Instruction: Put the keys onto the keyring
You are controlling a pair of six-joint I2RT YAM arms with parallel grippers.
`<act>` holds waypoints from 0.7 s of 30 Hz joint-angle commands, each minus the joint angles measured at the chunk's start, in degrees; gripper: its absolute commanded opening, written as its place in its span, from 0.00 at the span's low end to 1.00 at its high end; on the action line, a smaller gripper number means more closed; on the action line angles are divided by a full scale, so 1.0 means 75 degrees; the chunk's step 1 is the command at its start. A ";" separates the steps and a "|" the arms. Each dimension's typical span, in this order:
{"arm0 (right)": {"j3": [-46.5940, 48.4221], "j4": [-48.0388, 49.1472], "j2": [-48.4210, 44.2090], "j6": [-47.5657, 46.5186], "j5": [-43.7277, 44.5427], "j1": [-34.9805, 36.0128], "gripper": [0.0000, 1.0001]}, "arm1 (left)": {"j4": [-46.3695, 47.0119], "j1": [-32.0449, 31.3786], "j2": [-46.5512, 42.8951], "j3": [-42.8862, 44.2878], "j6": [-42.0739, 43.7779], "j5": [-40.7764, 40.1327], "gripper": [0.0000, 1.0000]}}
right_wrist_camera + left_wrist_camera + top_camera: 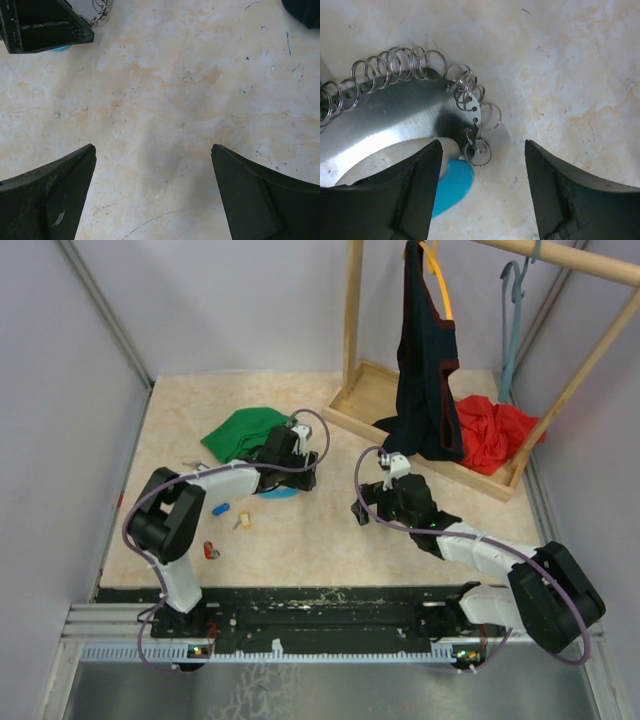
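The keyring [395, 112] is a curved silvery metal piece edged with a row of small wire rings, with a light blue part [454, 184] at its near end. My left gripper [482, 152] hovers just over that end, open; its left finger [412, 192] covers part of the blue piece, and only the lowest wire ring lies between the jaws. From above, the left gripper [288, 482] stands over the blue part of the keyring [281, 494]. Blue [221, 508], yellow [244, 522] and red [211, 551] keys lie loose to its left. My right gripper [366, 508] is open over bare table [160, 125].
A green cloth [244, 430] lies just behind the left gripper. A wooden rack [352, 320] with a dark garment [425, 370] and a red cloth [492, 432] stands at the back right. The left gripper's finger [42, 25] shows in the right wrist view's top left corner.
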 commanded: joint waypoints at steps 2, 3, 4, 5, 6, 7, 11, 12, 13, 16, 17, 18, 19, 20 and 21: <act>0.0023 0.0477 -0.0205 -0.0071 0.0245 0.0054 0.98 | -0.0248 -0.0064 0.0525 0.0528 0.0556 -0.0200 0.65; 0.0023 0.0469 -0.0203 -0.0072 0.0248 0.0054 0.98 | -0.0253 -0.0084 0.0597 0.0549 0.0526 -0.0053 0.61; 0.0019 0.0474 -0.0207 -0.0063 0.0254 0.0054 0.98 | -0.0255 -0.0115 0.0650 0.0538 0.0484 0.0068 0.57; 0.0017 0.0485 -0.0212 -0.0060 0.0252 0.0054 0.98 | -0.0247 -0.0167 0.0687 0.0524 0.0436 0.0174 0.53; 0.0006 0.0486 -0.0232 -0.0060 0.0265 0.0054 0.98 | -0.0253 -0.0234 0.0720 0.0482 0.0376 0.0265 0.50; 0.0005 0.0486 -0.0249 -0.0060 0.0283 0.0054 0.98 | -0.0236 -0.0311 0.0756 0.0460 0.0323 0.0349 0.47; -0.0053 0.0486 -0.0452 -0.0048 0.0371 0.0054 0.98 | -0.0055 -0.0685 0.0774 0.0187 0.0019 0.0858 0.41; -0.0076 0.0486 -0.0508 -0.0048 0.0396 0.0060 0.98 | 0.0057 -0.0839 0.0738 0.0114 -0.0080 0.1006 0.39; -0.0103 0.0486 -0.0557 -0.0048 0.0418 0.0053 0.98 | 0.0147 -0.0969 0.0710 0.0045 -0.0185 0.1125 0.39; -0.0158 0.0503 -0.0703 -0.0070 0.0447 0.0054 0.98 | 0.0356 -0.1383 0.0527 -0.0123 -0.0414 0.1338 0.39; -0.0181 0.0510 -0.0752 -0.0077 0.0443 0.0054 0.98 | 0.0411 -0.1490 0.0443 -0.0177 -0.0483 0.1393 0.40; -0.0200 0.0529 -0.0793 -0.0083 0.0421 0.0054 0.97 | 0.0487 -0.1584 0.0342 -0.0248 -0.0547 0.1444 0.42; -0.0226 0.0541 -0.0841 -0.0094 0.0400 0.0054 0.98 | 0.0603 -0.1651 0.0203 -0.0358 -0.0636 0.1488 0.44; -0.0232 0.0544 -0.0867 -0.0095 0.0360 0.0054 0.98 | 0.0747 -0.1677 0.0034 -0.0488 -0.0735 0.1547 0.46; -0.0236 0.0545 -0.0894 -0.0111 0.0330 0.0054 0.97 | 0.0938 -0.1673 -0.0174 -0.0660 -0.0863 0.1611 0.48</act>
